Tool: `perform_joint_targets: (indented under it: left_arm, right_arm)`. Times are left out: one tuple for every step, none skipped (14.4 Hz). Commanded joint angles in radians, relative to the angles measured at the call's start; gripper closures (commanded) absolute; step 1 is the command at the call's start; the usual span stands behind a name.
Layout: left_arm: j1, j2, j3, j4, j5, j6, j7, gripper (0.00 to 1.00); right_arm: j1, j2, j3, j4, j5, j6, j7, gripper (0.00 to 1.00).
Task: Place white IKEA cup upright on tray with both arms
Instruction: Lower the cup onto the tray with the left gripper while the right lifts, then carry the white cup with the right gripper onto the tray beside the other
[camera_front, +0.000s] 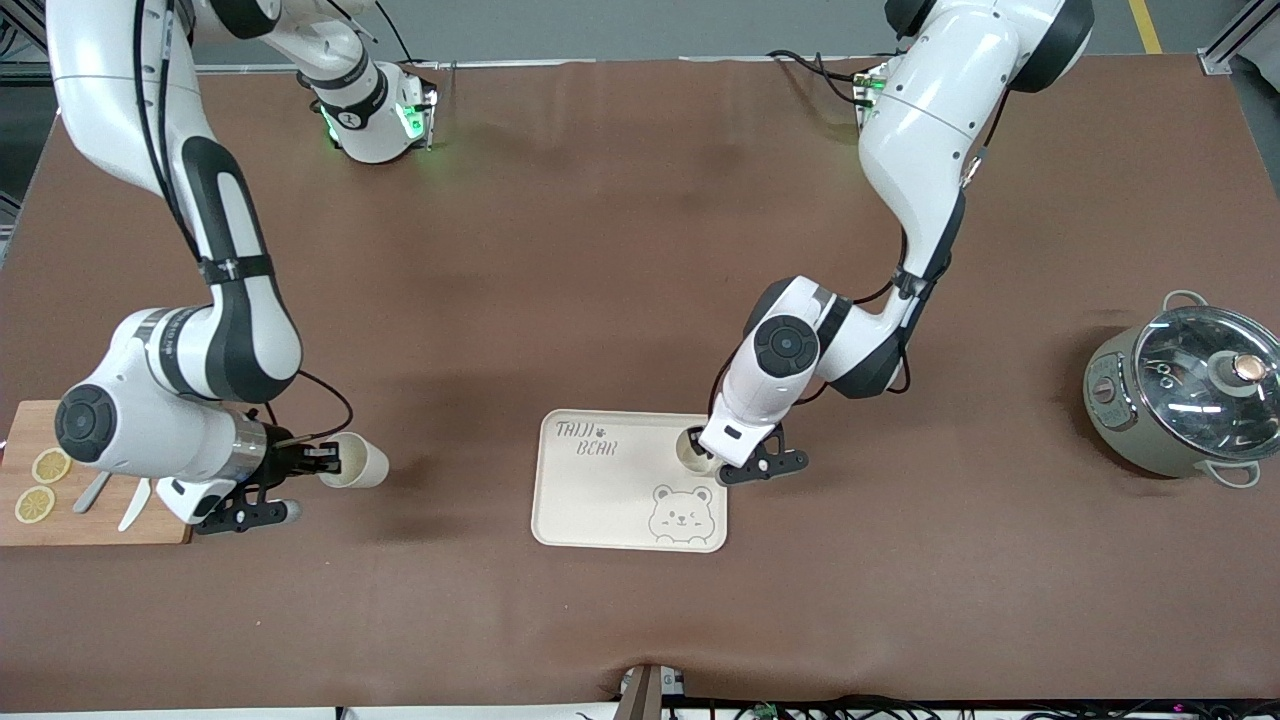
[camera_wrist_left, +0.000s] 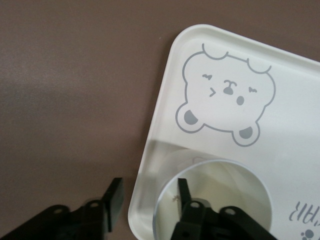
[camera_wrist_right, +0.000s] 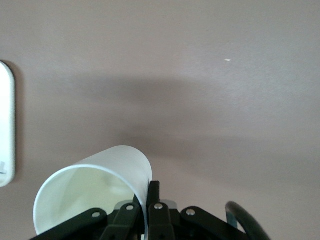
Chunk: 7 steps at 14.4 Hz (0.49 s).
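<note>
Left gripper (camera_wrist_left: 147, 197): fingers spread, one inside the rim of an upright white cup (camera_wrist_left: 215, 200), the other outside its wall with a gap showing. It is straddling the wall, not pinching. This cup is standing on the tray (camera_front: 600, 500), in the corner toward the left arm's end of the table, farther from the front camera than the drawn bear face (camera_front: 680, 512).

Right gripper (camera_wrist_right: 150, 210): fingers closed on the rim wall of a second white cup (camera_front: 355, 461). The cup is hanging tilted, mouth toward the wrist camera, over bare table between the cutting board (camera_front: 60, 515) and the tray.

Step in hand, as judged: the left arm is releasing its cup; the right arm is carrying the other across.
- Left: lift straight up so neither finger drags the wall and tips the cup.
- Right: rotate the cup upright before lowering; aim for open tray surface near the lettering, well apart from the standing cup and the left arm.

Hard to make out:
- Lower part of the standing cup is covered by the left arm in the front view; its base contact is not visible.
- Right cup's lower rim is cut off in the wrist view.
- Board is carrying lemon slices (camera_front: 42, 485) and pale utensils, partly under the right arm.
- A lidded pot (camera_front: 1180, 400) is sitting toward the left arm's end, uninvolved.
</note>
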Motion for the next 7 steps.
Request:
perform_joint_targets:
  left_arm:
    - [-0.016, 0.011, 0.015, 0.021, 0.029, 0.011, -0.016, 0.0]
    - [-0.021, 0.01, 0.016, 0.021, 0.029, 0.011, -0.03, 0.0]
    - [-0.022, 0.011, 0.016, 0.022, 0.031, 0.01, -0.042, 0.0]
    - [-0.022, 0.01, 0.016, 0.022, 0.031, 0.01, -0.047, 0.0]
    - [-0.022, 0.007, 0.016, 0.022, 0.029, 0.01, -0.05, 0.0]
    - [-0.022, 0.001, 0.016, 0.021, 0.029, 0.005, -0.05, 0.0]
    - [-0.024, -0.002, 0.016, 0.021, 0.028, -0.001, -0.052, 0.0]
  right_arm:
    - [0.089, -0.037, -0.005, -0.009, 0.016, -0.018, 0.194, 1.0]
    - [0.121, -0.042, -0.005, -0.007, 0.016, -0.017, 0.269, 1.0]
    - [0.157, -0.042, -0.005, 0.002, 0.016, -0.017, 0.345, 1.0]
    - [0.189, -0.042, -0.005, 0.007, 0.016, -0.015, 0.412, 1.0]
    - [0.221, -0.042, -0.005, 0.014, 0.014, -0.015, 0.474, 1.0]
    - [0.253, -0.04, -0.006, 0.022, 0.011, -0.012, 0.536, 1.0]
    - [0.281, -0.036, -0.006, 0.027, 0.01, -0.006, 0.599, 1.0]
